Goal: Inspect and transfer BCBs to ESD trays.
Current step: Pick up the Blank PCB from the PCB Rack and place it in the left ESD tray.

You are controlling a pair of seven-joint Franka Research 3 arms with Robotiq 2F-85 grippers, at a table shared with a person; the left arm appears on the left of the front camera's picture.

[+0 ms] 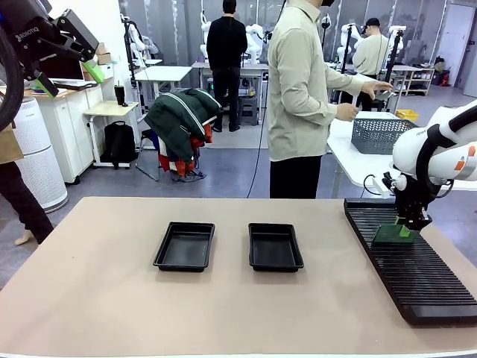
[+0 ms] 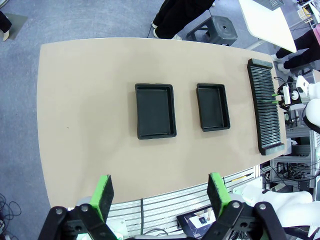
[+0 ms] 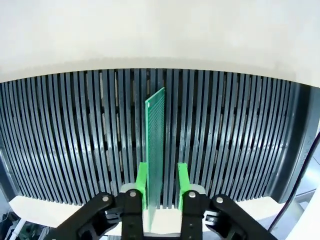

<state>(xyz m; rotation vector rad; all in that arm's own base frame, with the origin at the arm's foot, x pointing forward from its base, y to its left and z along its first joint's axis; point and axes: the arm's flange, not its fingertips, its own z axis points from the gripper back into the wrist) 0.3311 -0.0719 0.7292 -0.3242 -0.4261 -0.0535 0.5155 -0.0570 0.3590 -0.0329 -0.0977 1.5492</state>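
Front view: both trays (image 1: 185, 246) lie empty near the middle of the desk (image 1: 97, 298), so I judge no transfer is done yet; the one board (image 1: 391, 236) I can make out stands on edge in the rack (image 1: 432, 291) at my right, with the right end effector (image 1: 407, 226) down on it; the left end effector (image 1: 68, 78) hangs high at the left, well apart from everything. The desk is plain tan; beyond it a person (image 1: 302, 97) turns toward a basket (image 1: 381, 136) on a white side table; the floor (image 1: 223, 179) is grey.

Left wrist view: the left end effector's jaws gape wide and hold nothing, looking down on trays and rack.

Right wrist view: the pads (image 3: 141, 182) straddle the board's lower edge, with a gap at one pad; I'd call it closing, not yet gripping; lifting, inspecting and placing all remain.
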